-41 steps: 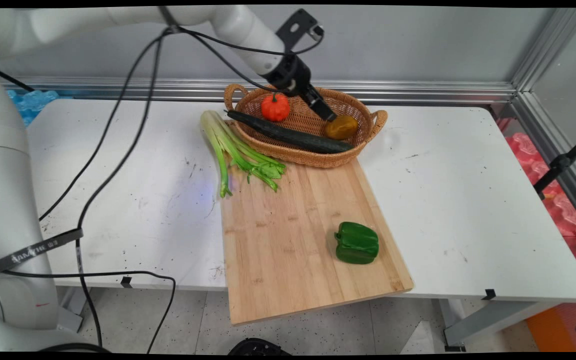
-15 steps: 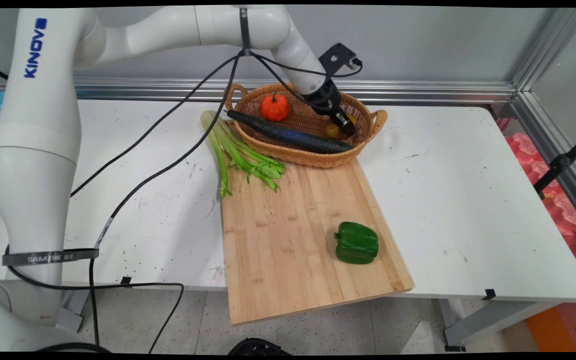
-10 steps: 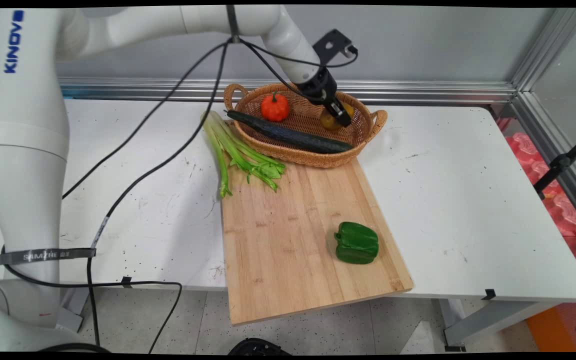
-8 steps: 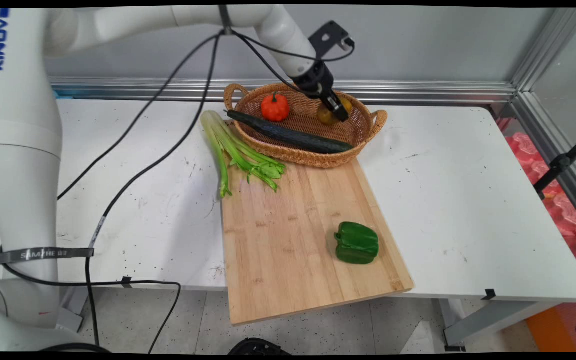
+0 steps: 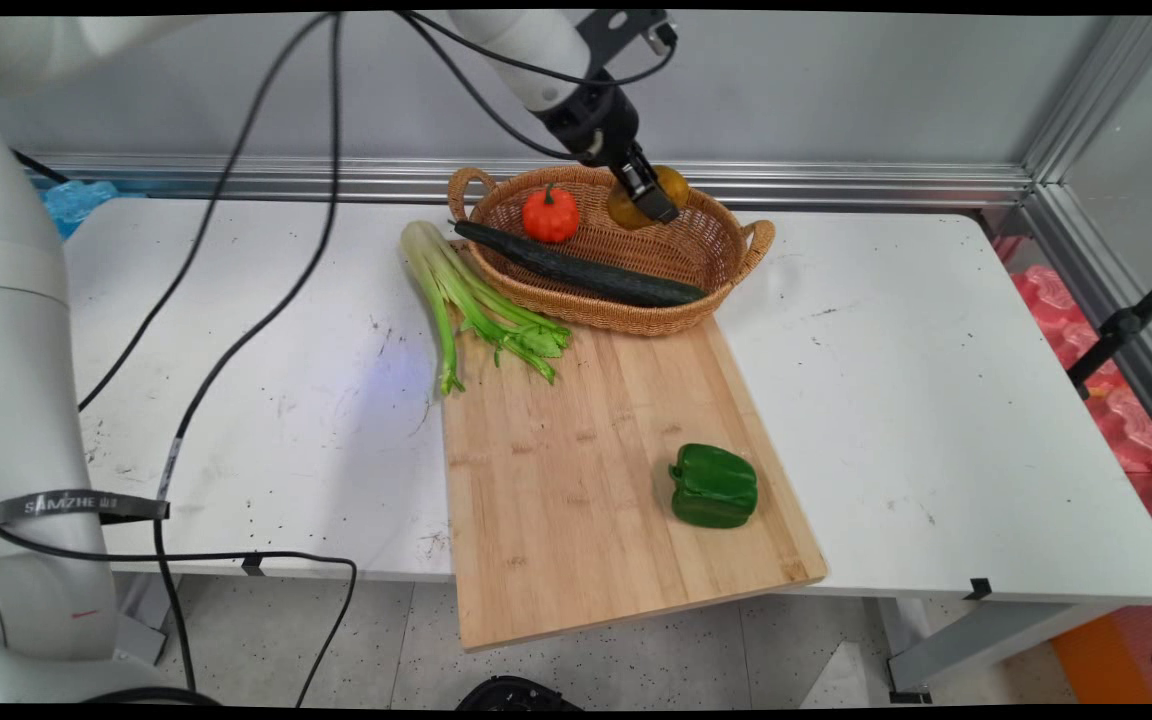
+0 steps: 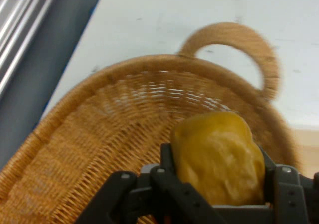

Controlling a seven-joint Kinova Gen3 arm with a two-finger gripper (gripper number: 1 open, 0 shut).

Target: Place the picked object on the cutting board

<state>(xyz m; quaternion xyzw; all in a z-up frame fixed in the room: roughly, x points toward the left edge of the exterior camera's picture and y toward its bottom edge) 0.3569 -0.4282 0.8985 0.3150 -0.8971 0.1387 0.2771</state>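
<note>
Gripper (image 5: 652, 199) pinching yellow bell pepper (image 6: 218, 157), held just above wicker basket (image 5: 696, 262) at its far side, lift step apparently in hand, next move likely needs clearing basket's rim; cucumber (image 5: 576, 268) and small orange pumpkin (image 5: 550, 213) inside basket.

You have a white table (image 5: 936, 380) with a wooden board (image 5: 576, 480) lying on it, its near end jutting past the table's edge. A green pepper (image 5: 714, 486) sits on the board at about 4 o'clock. Celery (image 5: 466, 300) lies at 11 o'clock, leaves on the board, stalks on the table. At 12 a wicker basket (image 5: 616, 310) touches the board; in it you see a cucumber (image 5: 576, 268) and a small orange pumpkin (image 5: 550, 213). A yellow pepper (image 5: 674, 182) is above the basket's far rim.
</note>
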